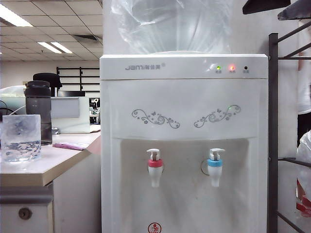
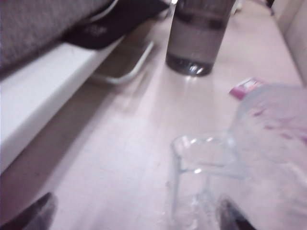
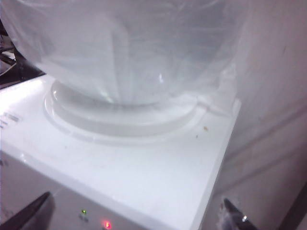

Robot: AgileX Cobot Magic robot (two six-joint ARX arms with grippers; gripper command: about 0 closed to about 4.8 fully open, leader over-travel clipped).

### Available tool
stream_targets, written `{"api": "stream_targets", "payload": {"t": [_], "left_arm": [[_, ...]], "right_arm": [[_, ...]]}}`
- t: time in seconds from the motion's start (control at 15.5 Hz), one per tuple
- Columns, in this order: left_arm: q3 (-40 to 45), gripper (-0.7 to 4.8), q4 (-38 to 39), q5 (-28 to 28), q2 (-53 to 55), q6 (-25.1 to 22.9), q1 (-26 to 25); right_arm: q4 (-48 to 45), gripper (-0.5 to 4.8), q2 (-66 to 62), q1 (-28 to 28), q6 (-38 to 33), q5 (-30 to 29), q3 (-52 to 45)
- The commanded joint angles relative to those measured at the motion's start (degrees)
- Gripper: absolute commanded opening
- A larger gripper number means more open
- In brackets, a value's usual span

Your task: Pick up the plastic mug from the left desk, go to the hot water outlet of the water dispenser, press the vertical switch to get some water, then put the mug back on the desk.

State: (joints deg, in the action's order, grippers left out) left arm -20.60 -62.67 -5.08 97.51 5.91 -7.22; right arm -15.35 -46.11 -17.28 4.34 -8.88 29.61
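With my left jaws (image 2: 134, 211) and right jaws (image 3: 136, 211) both released, the plastic mug (image 1: 21, 137) on the surface (image 1: 53, 165) looks light, thin-walled and slippery, so I'd clasp its handle (image 2: 201, 167) gently.

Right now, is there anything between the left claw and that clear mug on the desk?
Nothing visible. In the left wrist view the open left gripper hangs over the desk with the mug just ahead, its handle nearest. The dark bottle stands farther back, out of the way.
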Motion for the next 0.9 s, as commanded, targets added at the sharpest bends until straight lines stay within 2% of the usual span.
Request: {"api": "stream_targets", "payload": {"t": [0.06, 0.19, 0.32, 0.39, 0.45, 0.52, 0.9], "left_arm": [[-8.0, 4.79, -1.6, -0.2, 9.4, 0.5, -0.1], [-8.1, 4.79, -3.4, -0.3, 9.4, 0.1, -0.1], [-8.0, 1.28, -3.1, -0.2, 9.4, -1.4, -0.1], [-8.0, 0.09, -3.1, -0.2, 9.3, -1.4, -0.1], [-8.0, -0.06, -3.5, 4.1, 9.3, -1.2, -0.1], [-8.0, -0.05, -3.0, 5.3, 9.3, -1.2, 0.1], [-8.0, -0.05, -3.0, 5.3, 9.3, -1.2, 0.1]], "right_arm": [[-1.6, 4.79, 0.2, 0.1, 0.4, 0.0, 0.3], [-1.2, 4.79, 0.2, 0.1, 0.4, 0.0, 0.3], [-1.2, 4.79, 0.2, 0.1, 0.4, 0.0, 0.3], [-1.2, 4.79, 0.2, 0.1, 0.4, 0.0, 0.3], [-1.1, 4.79, 0.2, 0.1, 0.4, 0.0, 0.3], [-0.8, 4.79, 0.2, 0.1, 0.4, 0.0, 0.3], [-0.7, 4.79, 0.2, 0.1, 0.4, 0.0, 0.3]]}}
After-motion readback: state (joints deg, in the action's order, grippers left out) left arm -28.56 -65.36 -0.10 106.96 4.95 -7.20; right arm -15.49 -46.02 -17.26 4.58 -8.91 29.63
